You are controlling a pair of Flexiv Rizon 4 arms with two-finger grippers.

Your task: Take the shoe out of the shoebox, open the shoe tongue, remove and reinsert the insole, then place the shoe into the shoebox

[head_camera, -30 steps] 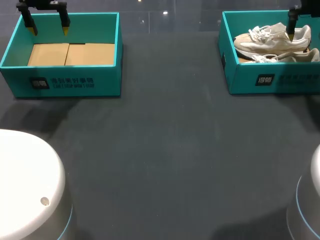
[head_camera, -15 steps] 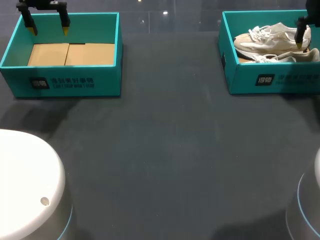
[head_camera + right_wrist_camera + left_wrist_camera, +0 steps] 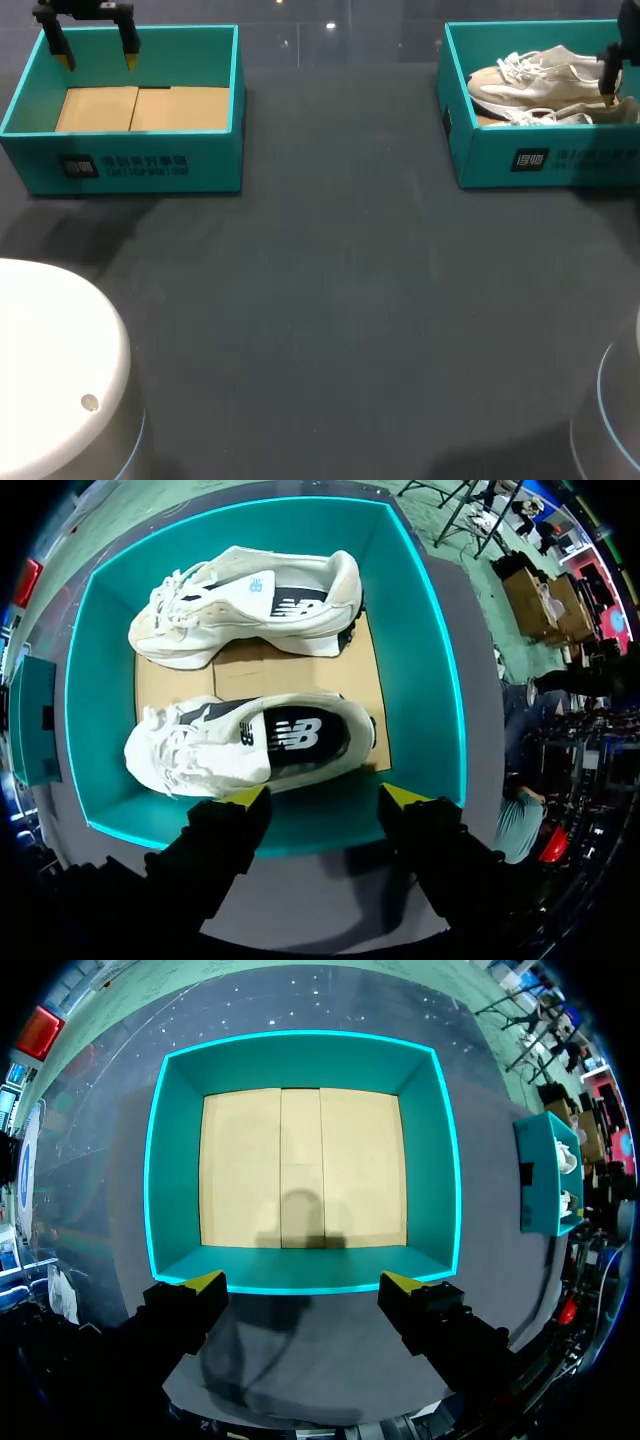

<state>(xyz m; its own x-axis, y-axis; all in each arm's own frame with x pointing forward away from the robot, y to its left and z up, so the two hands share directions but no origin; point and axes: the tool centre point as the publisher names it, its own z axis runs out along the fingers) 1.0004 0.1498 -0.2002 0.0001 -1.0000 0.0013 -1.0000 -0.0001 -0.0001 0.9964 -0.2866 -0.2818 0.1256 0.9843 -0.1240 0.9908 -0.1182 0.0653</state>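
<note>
Two off-white sneakers lie in the teal shoebox [image 3: 500, 160] at the table's back right. The far shoe [image 3: 540, 75] [image 3: 250, 605] lies on its side; the near shoe [image 3: 560, 117] [image 3: 250, 745] sits upright, its dark insole showing. My right gripper [image 3: 609, 92] [image 3: 322, 798] hangs over the box at the shoes' heel end, above the box wall beside the upright shoe, open with nothing between its fingers. Above the front part of a second teal box [image 3: 150, 165] [image 3: 300, 1270] my left gripper [image 3: 97, 58] [image 3: 302, 1282] stands wide open and holds nothing.
The second teal box at the back left holds only a cardboard floor [image 3: 300, 1165]. Dark table surface [image 3: 330, 300] stretches between and in front of the two boxes. White robot bases [image 3: 50, 370] sit at the front corners.
My right gripper has moved rightward across the shoebox, from over the far shoe to the heel end, and slightly lower. The left arm has not moved.
</note>
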